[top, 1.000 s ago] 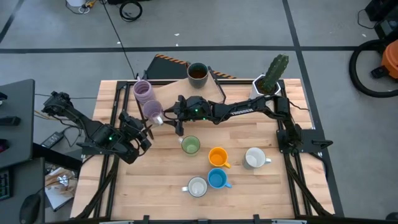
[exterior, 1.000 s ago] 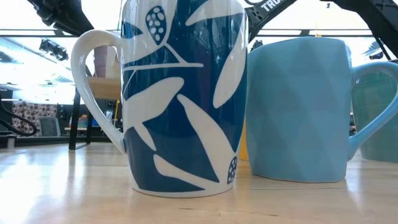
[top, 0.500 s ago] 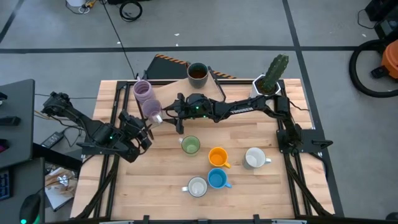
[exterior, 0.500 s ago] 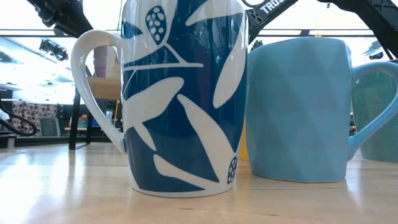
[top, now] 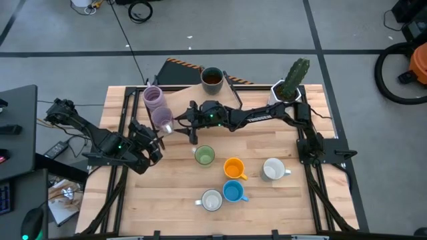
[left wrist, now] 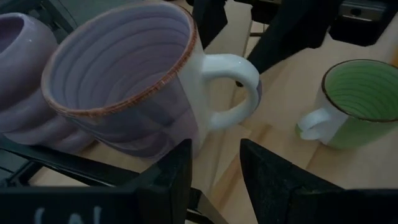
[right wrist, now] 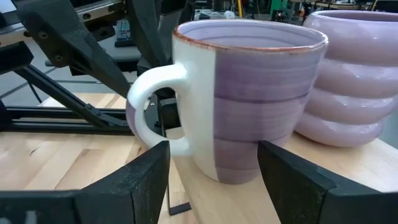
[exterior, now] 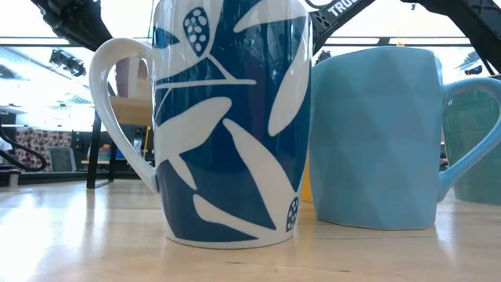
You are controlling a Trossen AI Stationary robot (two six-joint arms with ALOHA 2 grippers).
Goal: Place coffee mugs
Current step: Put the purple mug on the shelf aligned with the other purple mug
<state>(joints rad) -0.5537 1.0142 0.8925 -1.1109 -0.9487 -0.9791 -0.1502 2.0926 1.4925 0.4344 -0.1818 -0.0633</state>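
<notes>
A pale wooden table stands on a grey floor. The right gripper has its fingers apart, both just short of a purple mug with a white handle, not touching it. This mug stands upright at the table's far left, just beside a second, ribbed purple mug. The left gripper waits near it with its fingers also apart, holding nothing. In the low view a blue-and-white mug and a light blue mug hide most of the table. A green mug, an orange mug and a white mug stand in the middle.
</notes>
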